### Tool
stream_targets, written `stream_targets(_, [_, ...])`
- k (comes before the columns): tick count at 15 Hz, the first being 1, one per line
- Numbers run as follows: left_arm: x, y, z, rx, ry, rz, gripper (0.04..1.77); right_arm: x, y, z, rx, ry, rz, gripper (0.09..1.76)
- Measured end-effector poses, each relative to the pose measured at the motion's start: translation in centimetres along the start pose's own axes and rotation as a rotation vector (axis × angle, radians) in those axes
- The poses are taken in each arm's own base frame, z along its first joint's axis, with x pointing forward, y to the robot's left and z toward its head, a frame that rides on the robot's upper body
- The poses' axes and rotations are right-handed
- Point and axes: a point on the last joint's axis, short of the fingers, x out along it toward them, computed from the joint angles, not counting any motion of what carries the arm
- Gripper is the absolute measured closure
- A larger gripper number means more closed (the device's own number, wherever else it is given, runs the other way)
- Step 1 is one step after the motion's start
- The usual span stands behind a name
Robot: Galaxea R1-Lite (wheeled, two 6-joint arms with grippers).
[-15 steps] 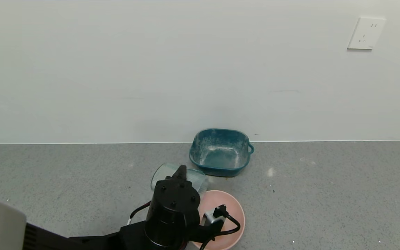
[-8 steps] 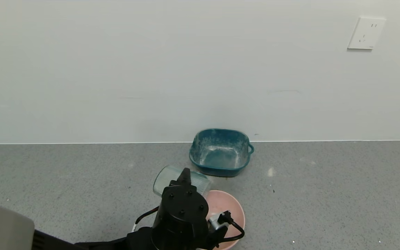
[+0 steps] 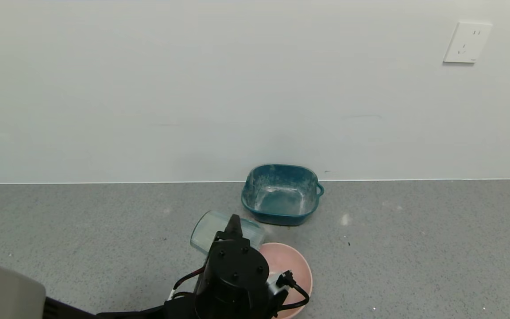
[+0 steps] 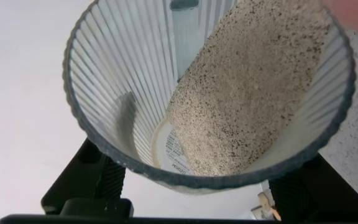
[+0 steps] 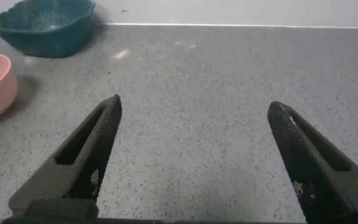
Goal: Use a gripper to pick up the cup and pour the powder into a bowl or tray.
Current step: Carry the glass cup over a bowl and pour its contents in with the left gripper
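- Ribbed clear cup (image 3: 226, 231), clamped in left gripper (image 3: 233, 230) jaws, tilts beside the pink bowl (image 3: 297, 270), powder (image 4: 247, 93) sliding rimward.
- Right gripper (image 5: 194, 155): jaws apart, idle beyond the bowl.

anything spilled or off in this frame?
No fresh spill visible. The left pincer holds the cup tipped toward the pink bowl, powder banked along the cup's wall. The teal tray is dusted white inside, and a pale smudge marks the counter. The right pincer is open, idle.
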Motion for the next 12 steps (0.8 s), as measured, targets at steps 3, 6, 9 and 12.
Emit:
stream_targets(3, [-0.3,0.0,0.3,0.018,0.002,0.005,0.52,0.0,0.0,0.0,0.000,0.000,0.000,0.14])
stream_targets(6, [-0.5,0.2,1.0,0.024,0.002,0.015,0.52,0.0,0.0,0.0,0.000,0.000,0.000,0.14])
stream_targets(9, [-0.7,0.1,1.6,0.040,0.006,0.016,0.52,0.0,0.0,0.0,0.000,0.000,0.000,0.14])
stream_targets(12, [-0.7,0.0,1.8,0.060,0.005,0.016,0.52,0.0,0.0,0.0,0.000,0.000,0.000,0.14])
